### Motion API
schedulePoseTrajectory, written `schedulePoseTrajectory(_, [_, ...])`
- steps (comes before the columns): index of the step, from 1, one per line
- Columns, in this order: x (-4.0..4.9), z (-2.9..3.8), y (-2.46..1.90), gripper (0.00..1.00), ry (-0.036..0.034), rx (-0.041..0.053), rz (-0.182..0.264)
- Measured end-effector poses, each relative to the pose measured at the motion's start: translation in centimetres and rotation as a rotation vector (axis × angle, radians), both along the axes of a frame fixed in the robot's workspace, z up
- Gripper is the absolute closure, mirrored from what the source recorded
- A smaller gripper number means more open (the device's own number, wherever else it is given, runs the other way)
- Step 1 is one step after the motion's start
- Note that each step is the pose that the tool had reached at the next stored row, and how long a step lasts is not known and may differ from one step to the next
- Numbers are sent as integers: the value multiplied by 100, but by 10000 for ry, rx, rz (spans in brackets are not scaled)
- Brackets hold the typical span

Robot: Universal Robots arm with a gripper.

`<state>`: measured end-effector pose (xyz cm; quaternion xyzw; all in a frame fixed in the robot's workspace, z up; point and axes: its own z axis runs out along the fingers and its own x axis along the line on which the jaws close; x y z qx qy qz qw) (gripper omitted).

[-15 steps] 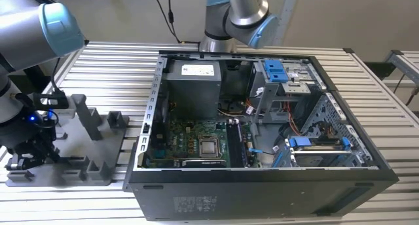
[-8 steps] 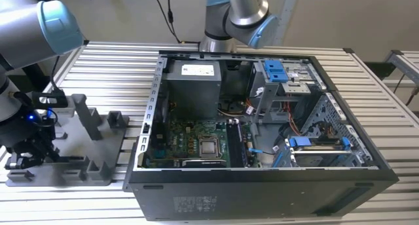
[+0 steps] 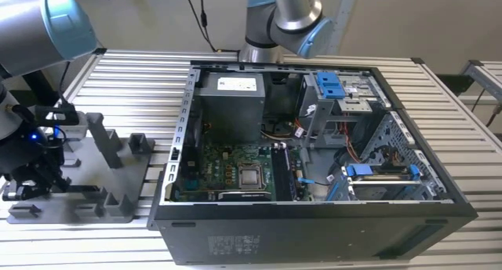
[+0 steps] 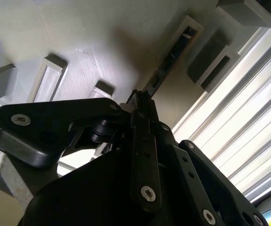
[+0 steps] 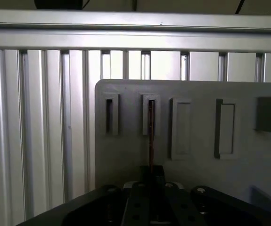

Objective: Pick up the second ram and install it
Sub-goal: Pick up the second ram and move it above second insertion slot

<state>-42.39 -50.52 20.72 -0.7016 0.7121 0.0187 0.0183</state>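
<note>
1. Grey plastic tray [image 5: 126, 141] is seen under the pincer [image 5: 151, 173] in the first wrist view.
2. The pincer appears clamped on the near end of the ram [image 5: 151, 132], which stands on edge in a tray slot just ahead of the tips.
3. The ram is judged gripped but not yet lifted out.
4. The open case [image 3: 314, 223] lies well apart from the pincer, at the exterior view's right; installation is not yet done.
</note>
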Motion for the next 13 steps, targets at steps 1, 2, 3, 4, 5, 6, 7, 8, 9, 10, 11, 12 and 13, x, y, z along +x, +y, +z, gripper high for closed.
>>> schedulePoseTrajectory(1, [0, 9, 0, 86, 0, 0, 0])
schedulePoseTrajectory(2, [0, 16, 0, 86, -1, 0, -1])
schedulePoseTrajectory(3, [0, 24, 0, 86, 0, 0, 0])
schedulePoseTrajectory(4, [0, 28, 0, 86, -1, 1, -1])
schedulePoseTrajectory(5, [0, 31, 1, 86, -3, 2, -1])
schedulePoseTrajectory(6, [0, 35, 0, 86, -1, 1, 0])
schedulePoseTrajectory(7, [0, 39, 0, 86, -1, 0, -1])
schedulePoseTrajectory(8, [0, 41, 0, 86, -2, 1, 0])
schedulePoseTrajectory(9, [0, 47, 0, 86, 1, -1, 0])
schedulePoseTrajectory(10, [0, 53, 0, 86, 2, -2, 0])
schedulePoseTrajectory(11, [-1, 62, 0, 86, 2, -1, -1])
schedulePoseTrajectory(12, [0, 72, 0, 86, 0, 0, -1])
schedulePoseTrajectory(13, [0, 82, 0, 86, -1, 2, 0])
